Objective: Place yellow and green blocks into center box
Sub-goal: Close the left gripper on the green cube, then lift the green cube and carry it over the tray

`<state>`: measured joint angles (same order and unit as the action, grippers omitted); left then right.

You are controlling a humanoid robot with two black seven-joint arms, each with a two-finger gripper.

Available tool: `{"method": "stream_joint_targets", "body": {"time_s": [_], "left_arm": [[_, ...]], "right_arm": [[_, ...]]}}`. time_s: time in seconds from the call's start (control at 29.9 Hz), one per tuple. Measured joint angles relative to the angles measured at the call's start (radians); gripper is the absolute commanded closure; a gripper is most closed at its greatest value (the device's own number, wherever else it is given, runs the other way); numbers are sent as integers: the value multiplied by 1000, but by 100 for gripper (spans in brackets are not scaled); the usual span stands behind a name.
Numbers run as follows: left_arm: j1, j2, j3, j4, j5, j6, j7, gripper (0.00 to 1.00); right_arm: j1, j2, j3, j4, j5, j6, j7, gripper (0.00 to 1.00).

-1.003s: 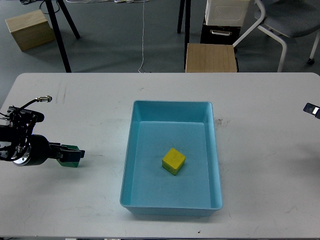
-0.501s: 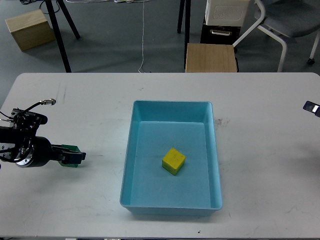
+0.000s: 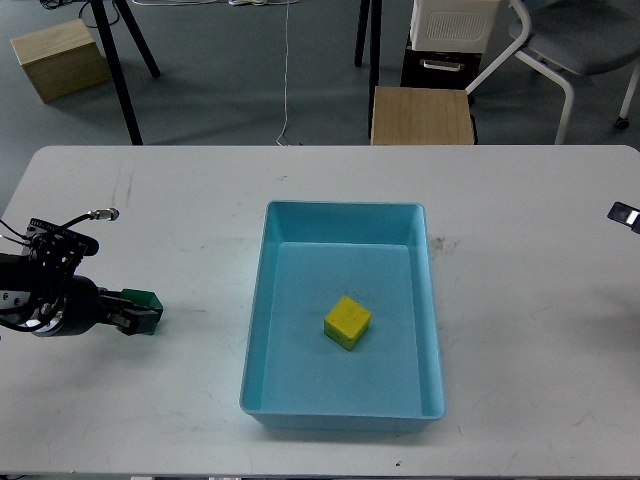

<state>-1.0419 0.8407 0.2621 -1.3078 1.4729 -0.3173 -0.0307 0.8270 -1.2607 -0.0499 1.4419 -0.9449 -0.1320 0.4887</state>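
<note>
One claw matters here, the left claw (image 3: 138, 312) at the lower left of the frame, and it is clamped narrow on the green block (image 3: 143, 303), which sits just above or on the white tabletop (image 3: 180, 200), well apart from the blue box (image 3: 258, 330) at the centre. I cannot tell from this angle whether the block has cleared the surface. The step in hand, as I judge it, is carrying that block rightward into the box, so the hold should be kept firm and the block lifted high enough to pass over the box's near left wall before moving across. The yellow block (image 3: 347, 322) already lies inside, slightly below the middle of the box floor; releasing the green one over the bare floor to the left of or above it would avoid a knock. The right claw shows only as a small dark tip (image 3: 622, 217) at the right edge, and its state cannot be told.
</note>
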Motion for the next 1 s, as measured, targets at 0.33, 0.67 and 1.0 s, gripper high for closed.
{"method": "stream_joint_targets", "body": {"time_s": [0.33, 0.67, 1.0], "left_arm": [[-3, 12, -3, -5, -4, -3, 46, 48], [-106, 98, -107, -89, -266, -113, -52, 47], [-152, 118, -200, -139, -531, -171, -111, 46]], "right_arm": [[-2, 5, 0, -3, 0, 0, 0, 1], [1, 17, 17, -21, 23, 1, 0, 1], [20, 24, 355, -124, 771, 90, -43, 1]]}}
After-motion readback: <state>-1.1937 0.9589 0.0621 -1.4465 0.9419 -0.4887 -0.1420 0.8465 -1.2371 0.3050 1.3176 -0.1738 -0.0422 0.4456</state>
